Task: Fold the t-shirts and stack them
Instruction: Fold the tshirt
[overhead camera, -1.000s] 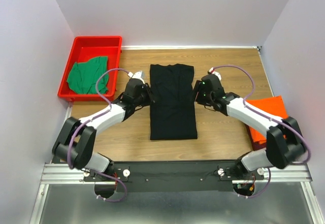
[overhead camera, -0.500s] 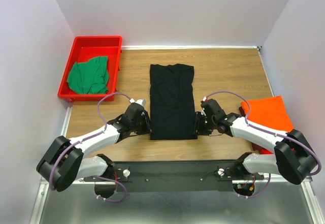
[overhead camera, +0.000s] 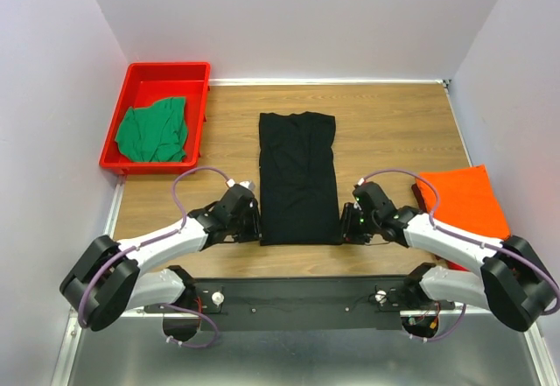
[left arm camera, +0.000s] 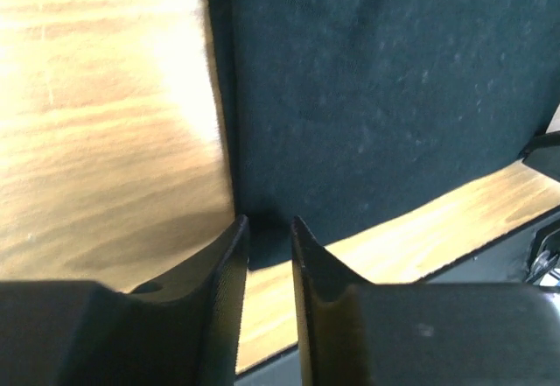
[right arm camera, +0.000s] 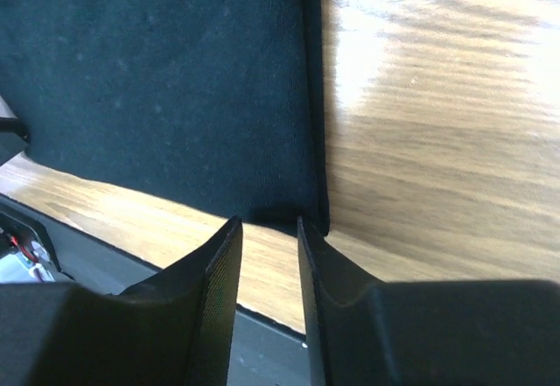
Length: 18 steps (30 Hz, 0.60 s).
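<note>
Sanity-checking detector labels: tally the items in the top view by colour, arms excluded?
black shirt: 1
orange shirt: 1
green shirt: 1
red tray: 1
Total: 4

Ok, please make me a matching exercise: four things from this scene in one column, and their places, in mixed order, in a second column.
Column one:
1. black t-shirt
2. green t-shirt
3. orange t-shirt
4. left pincer

Column two:
A. crumpled inside the red tray
B. at the right edge of the table
C. at the near left corner of the black t-shirt
D. lying flat in the middle of the table

Pairs: 1-D, 2-A, 3-B, 4-C.
</note>
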Tool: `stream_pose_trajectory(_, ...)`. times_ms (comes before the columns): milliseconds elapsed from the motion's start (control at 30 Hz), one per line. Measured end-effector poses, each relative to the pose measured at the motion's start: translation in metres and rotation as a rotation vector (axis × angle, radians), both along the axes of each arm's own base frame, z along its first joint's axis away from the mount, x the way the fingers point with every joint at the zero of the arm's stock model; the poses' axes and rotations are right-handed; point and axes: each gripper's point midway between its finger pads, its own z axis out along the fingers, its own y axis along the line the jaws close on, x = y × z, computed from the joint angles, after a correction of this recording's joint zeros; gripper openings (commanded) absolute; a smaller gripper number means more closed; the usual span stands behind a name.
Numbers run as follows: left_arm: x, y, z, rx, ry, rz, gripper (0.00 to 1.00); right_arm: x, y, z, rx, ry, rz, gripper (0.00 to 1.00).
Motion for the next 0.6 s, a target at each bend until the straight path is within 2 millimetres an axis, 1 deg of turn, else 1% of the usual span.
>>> stream_pose_trajectory(33, -0.001, 0.001, 0.002, 0.005, 0.002, -0.001, 0.40, -0.001, 0.000, 0.002, 0.002, -0.001, -0.002, 0.46)
stream_pose_trajectory(100, -0.002, 0.002, 0.007, 0.005, -0.001, -0.001, 0.41, -0.002, -0.001, 0.006, 0.010, -0.006, -0.009, 0.49)
stream_pose_trajectory(133, -0.003, 0.003, 0.010, 0.003, -0.002, 0.001, 0.44, -0.003, -0.002, 0.009, 0.014, -0.008, -0.014, 0.50)
stream_pose_trajectory(200, -0.004, 0.004, 0.016, -0.009, -0.004, 0.012, 0.44, -0.005, -0.006, 0.014, 0.014, -0.013, -0.029, 0.50)
stream_pose_trajectory(367, -0.010, 0.008, 0.020, -0.019, 0.026, 0.049, 0.44, -0.005, -0.012, 0.020, 0.009, -0.026, -0.079, 0.50)
stream_pose_trajectory(433, -0.012, 0.009, 0.019, -0.023, 0.035, 0.062, 0.44, -0.004, -0.015, 0.020, 0.005, -0.030, -0.103, 0.50)
stream_pose_trajectory(600, -0.014, 0.009, 0.014, -0.029, 0.049, 0.078, 0.43, -0.005, -0.021, 0.012, -0.025, -0.006, -0.139, 0.50)
